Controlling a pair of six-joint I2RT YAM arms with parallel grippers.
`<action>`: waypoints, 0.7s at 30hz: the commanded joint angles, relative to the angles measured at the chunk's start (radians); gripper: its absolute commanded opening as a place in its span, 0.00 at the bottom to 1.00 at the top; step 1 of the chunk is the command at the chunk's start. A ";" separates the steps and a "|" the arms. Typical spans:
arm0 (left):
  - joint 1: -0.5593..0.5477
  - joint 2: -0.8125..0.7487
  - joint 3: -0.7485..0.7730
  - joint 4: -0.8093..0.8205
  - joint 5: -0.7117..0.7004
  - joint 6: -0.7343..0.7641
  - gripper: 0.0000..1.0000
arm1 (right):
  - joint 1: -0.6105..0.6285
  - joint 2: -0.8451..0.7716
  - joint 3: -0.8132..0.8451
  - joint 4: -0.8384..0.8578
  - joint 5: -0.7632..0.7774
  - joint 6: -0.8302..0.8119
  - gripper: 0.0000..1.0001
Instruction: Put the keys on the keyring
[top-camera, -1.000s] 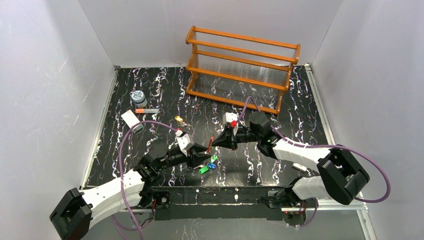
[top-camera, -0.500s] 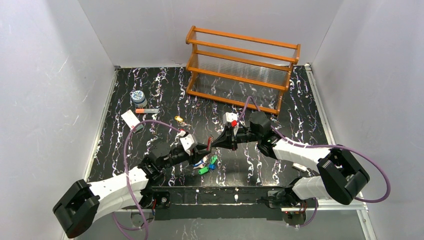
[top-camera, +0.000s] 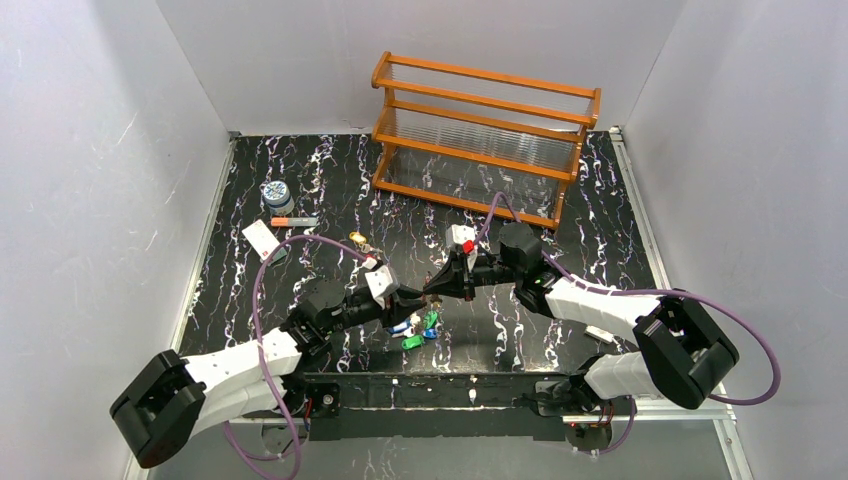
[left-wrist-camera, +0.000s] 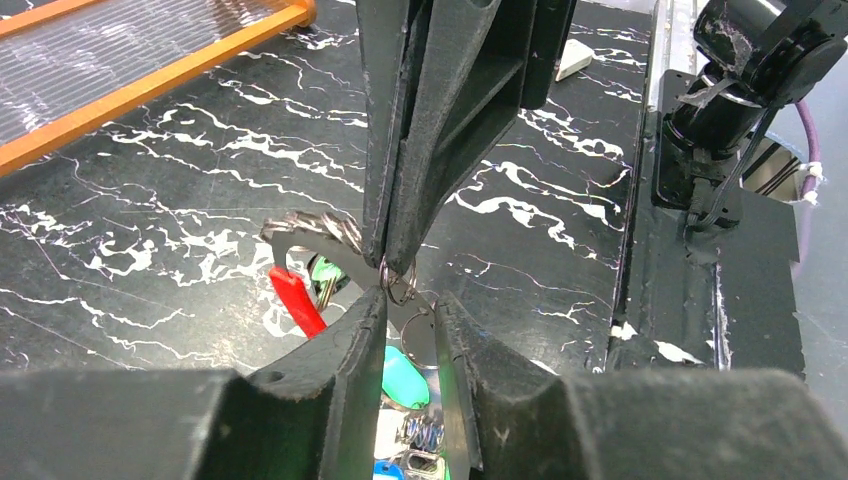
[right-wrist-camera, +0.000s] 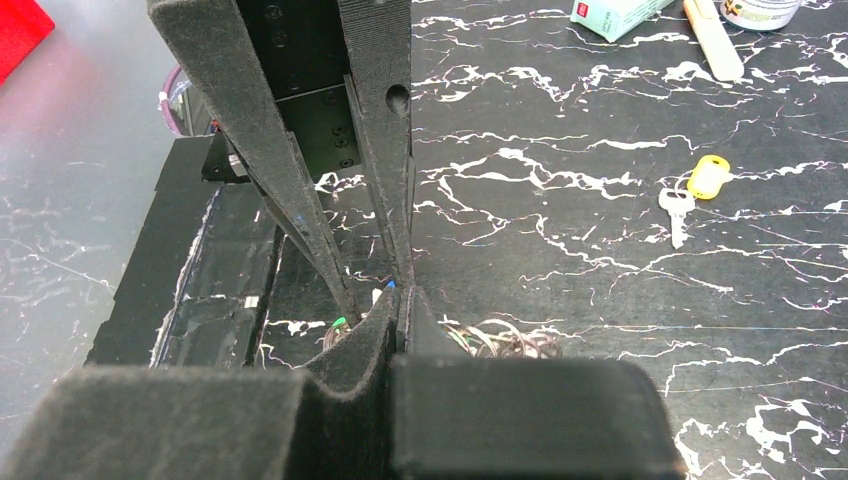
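A: Keyring (left-wrist-camera: 320, 230) is between your two hands, mid-surface and toward the near edge. Your right hand (left-wrist-camera: 385, 262) is clenched on its wire, and the red piece (left-wrist-camera: 296, 300) hangs from it.

B: Your left hand (left-wrist-camera: 405, 320) comes in right underneath, with its tips almost at the wire. Its fingers stand a narrow gap apart with no key in that gap; a green key hangs in the bunch behind it.

A: So settle that first. Pinch a key by its plastic head and leave the hole free. A loose hold will probably let the key swivel once it meets the wire.

B: Keep your right hand dead steady and let the left do all the travelling, in small nudges. Aim the hole at the wire's free end, not at the fingertips.

A: Mind the blue keys (top-camera: 405, 326) bunched just beside the green one, since they could snag. The yellow key (right-wrist-camera: 700, 180) lies well apart on the surface (top-camera: 520, 330), far and to the left, so leave it for later.
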 joint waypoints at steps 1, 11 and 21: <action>-0.007 0.006 0.035 0.036 0.004 -0.019 0.21 | -0.003 0.001 0.019 0.054 -0.023 0.007 0.01; -0.007 -0.001 0.026 0.036 -0.033 -0.028 0.00 | -0.004 0.000 0.024 0.047 -0.015 0.010 0.01; -0.006 -0.037 -0.010 0.036 -0.060 -0.041 0.00 | -0.037 -0.072 -0.041 0.136 0.055 0.066 0.53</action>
